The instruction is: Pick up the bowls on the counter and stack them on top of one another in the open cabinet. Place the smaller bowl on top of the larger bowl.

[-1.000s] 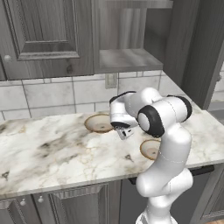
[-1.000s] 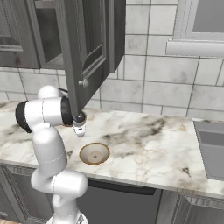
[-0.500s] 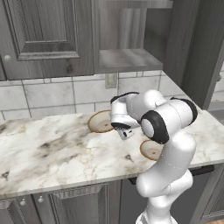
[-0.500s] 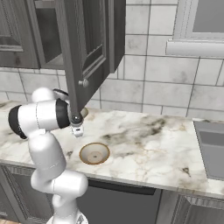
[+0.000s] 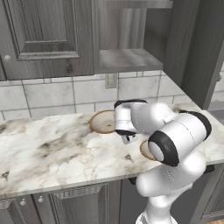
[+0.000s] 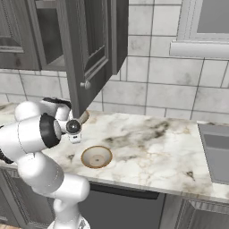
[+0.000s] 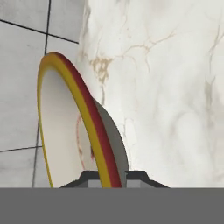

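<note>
Cream inside and tan at the rim, the larger bowl [image 5: 103,122] is seen left of centre in the left base view, tilted up off the counter [image 5: 52,151] near the tiled wall. Its rim is clamped between the closed fingers of the gripper [image 5: 127,136]; in the hand view the rim [image 7: 83,113] runs down between the 2 fingertips. The smaller bowl [image 6: 96,156] is seen lying flat on the marble at lower left of centre in the right base view. The open cabinet [image 5: 127,59] is seen at the top of the left base view.
</note>
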Robot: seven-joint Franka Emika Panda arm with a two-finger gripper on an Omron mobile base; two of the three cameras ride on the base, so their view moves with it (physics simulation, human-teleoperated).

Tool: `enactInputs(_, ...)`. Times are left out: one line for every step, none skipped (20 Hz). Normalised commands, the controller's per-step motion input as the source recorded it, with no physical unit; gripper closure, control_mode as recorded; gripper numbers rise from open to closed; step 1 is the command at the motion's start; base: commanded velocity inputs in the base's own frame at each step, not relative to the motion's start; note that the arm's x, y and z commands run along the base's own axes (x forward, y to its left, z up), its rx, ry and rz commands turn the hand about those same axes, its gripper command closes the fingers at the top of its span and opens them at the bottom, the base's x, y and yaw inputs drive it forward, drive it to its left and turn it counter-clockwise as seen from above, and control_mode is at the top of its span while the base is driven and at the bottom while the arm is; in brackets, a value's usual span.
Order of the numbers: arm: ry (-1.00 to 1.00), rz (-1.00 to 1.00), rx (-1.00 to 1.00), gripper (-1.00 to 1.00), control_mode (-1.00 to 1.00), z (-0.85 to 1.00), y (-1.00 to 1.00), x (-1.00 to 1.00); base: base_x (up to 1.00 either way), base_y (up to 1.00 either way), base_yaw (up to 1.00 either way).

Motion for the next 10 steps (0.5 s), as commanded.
enactInputs(0.05,-0.07,0.14,1.00,-1.00,0.36,-0.14,-0.29,0.00,0.00,0.00)
enactInputs(0.04,-0.08,0.14,1.00,-1.00,0.37,-0.15,-0.28,0.00,0.00,0.00)
enactInputs(0.05,-0.08,0.14,1.00,-1.00,0.36,-0.16,-0.27,0.00,0.00,0.00)
enactInputs(0.05,-0.08,0.14,1.00,-1.00,0.36,-0.16,-0.27,0.00,0.00,0.00)
enactInputs(0.05,-0.08,0.14,1.00,-1.00,0.36,-0.16,-0.27,0.00,0.00,0.00)
enactInputs(0.05,-0.08,0.14,1.00,-1.00,0.35,-0.16,-0.27,0.00,0.00,0.00)
enactInputs(0.05,-0.08,0.14,1.00,-1.00,0.35,-0.16,-0.27,0.00,0.00,0.00)
enactInputs(0.05,-0.08,0.14,1.00,-1.00,0.35,-0.16,-0.27,0.00,0.00,0.00)
enactInputs(0.05,-0.08,0.14,1.00,-1.00,0.35,-0.15,-0.27,0.00,0.00,0.00)
enactInputs(0.05,-0.08,0.13,1.00,-1.00,0.35,-0.15,-0.28,0.00,0.00,0.00)
